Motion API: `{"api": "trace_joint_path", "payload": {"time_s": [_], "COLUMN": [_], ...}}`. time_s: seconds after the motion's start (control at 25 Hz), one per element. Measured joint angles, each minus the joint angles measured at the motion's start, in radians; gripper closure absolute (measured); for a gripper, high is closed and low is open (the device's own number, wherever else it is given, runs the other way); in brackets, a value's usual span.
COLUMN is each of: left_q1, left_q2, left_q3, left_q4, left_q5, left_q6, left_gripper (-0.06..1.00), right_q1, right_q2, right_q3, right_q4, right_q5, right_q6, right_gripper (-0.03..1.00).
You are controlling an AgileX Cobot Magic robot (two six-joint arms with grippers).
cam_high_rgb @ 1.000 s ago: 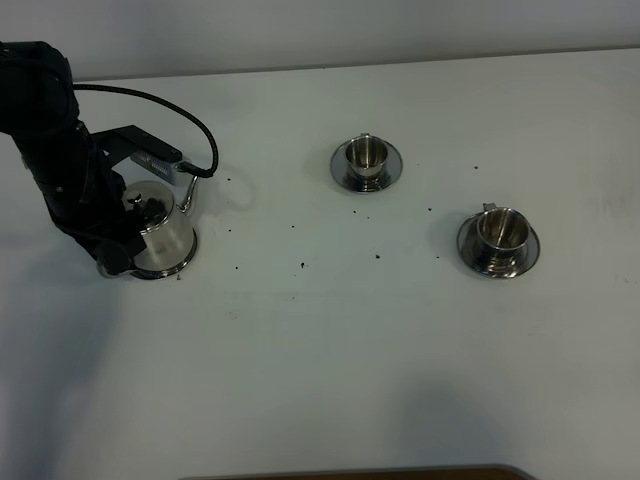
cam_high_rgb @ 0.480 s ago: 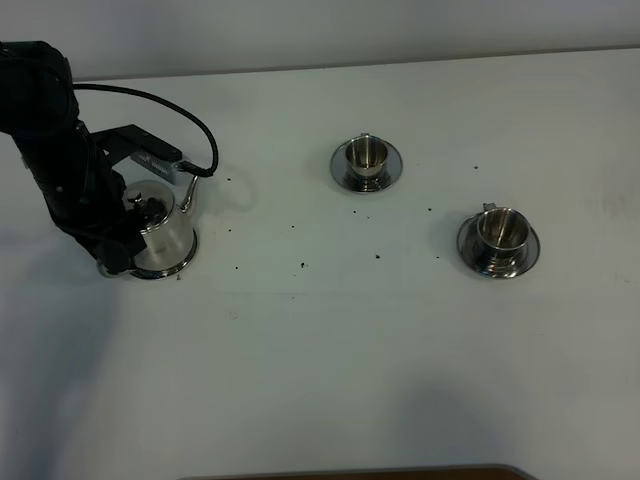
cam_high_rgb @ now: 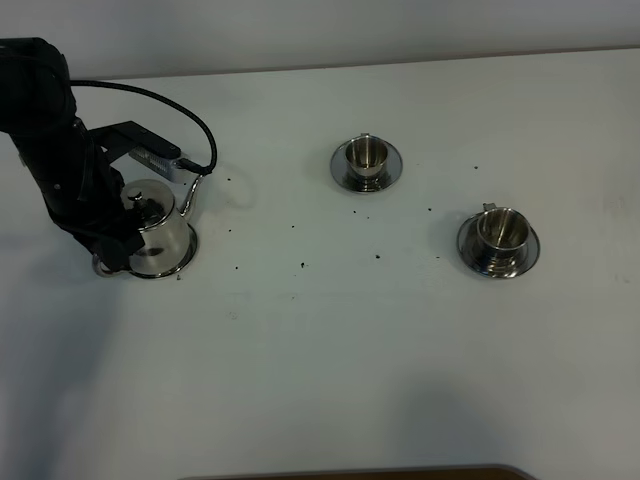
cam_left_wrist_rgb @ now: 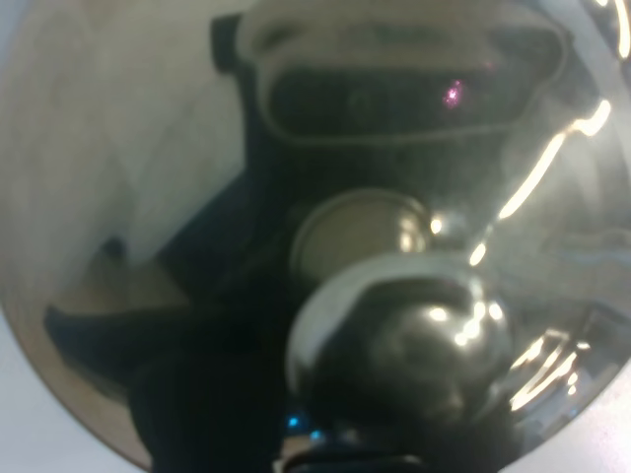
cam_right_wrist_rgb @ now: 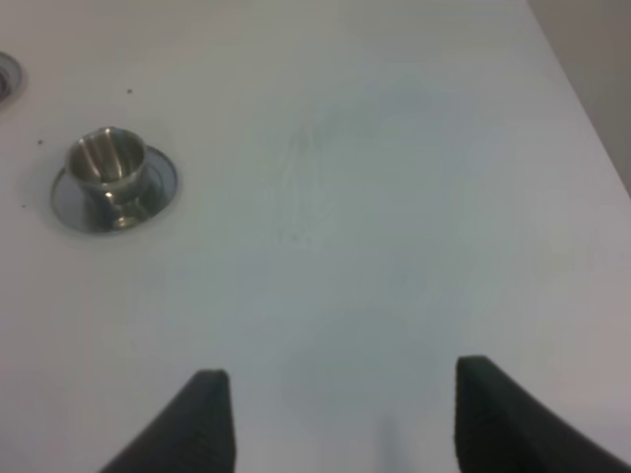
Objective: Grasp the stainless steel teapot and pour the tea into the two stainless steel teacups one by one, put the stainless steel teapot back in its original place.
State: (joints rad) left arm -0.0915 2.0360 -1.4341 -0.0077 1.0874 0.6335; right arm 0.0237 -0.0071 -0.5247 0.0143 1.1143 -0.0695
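Note:
The stainless steel teapot [cam_high_rgb: 160,226] is at the far left, spout pointing right, just above its round steel coaster [cam_high_rgb: 152,270]. My left gripper [cam_high_rgb: 116,246] is at the pot's handle side, its jaws hidden by the black arm; the pot rises with it. The left wrist view is filled by the shiny teapot lid [cam_left_wrist_rgb: 414,128] and its knob [cam_left_wrist_rgb: 399,340]. Two steel teacups stand on saucers: one at centre back [cam_high_rgb: 365,155], one at right [cam_high_rgb: 502,230], which also shows in the right wrist view [cam_right_wrist_rgb: 106,163]. My right gripper [cam_right_wrist_rgb: 345,424] is open and empty over bare table.
Small dark specks [cam_high_rgb: 302,265] lie scattered on the white table [cam_high_rgb: 330,350] between the teapot and the cups. A black cable [cam_high_rgb: 190,118] loops from the left arm above the teapot. The table's far edge runs along the back wall.
The left arm and the teapot have shifted slightly up and back together, so more of the coaster rim shows beneath the pot. The cups have not moved.

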Motion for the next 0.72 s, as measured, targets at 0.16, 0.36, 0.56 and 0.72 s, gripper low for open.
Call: {"api": "trace_joint_path", "payload": {"time_s": [0.16,0.36,0.56,0.72], "left_q1": [0.000,0.000,0.000,0.000], "left_q2": [-0.008,-0.008,-0.008,-0.008], "left_q3": [0.000,0.000,0.000,0.000], "left_q4": [0.000,0.000,-0.001,-0.019], "left_q5": [-0.019,-0.027,-0.036,-0.041], "left_q6": [0.000,0.000,0.000,0.000], "left_gripper": [0.69,0.69,0.69,0.69], "right_q1": [0.000,0.000,0.000,0.000], "right_q2": [0.000,0.000,0.000,0.000], "right_q3": [0.000,0.000,0.000,0.000], "right_q4": [0.000,0.000,0.000,0.000], "right_q5": [0.000,0.000,0.000,0.000], "right_q6": [0.000,0.000,0.001,0.001], "right_gripper": [0.48,0.48,0.48,0.48]}}
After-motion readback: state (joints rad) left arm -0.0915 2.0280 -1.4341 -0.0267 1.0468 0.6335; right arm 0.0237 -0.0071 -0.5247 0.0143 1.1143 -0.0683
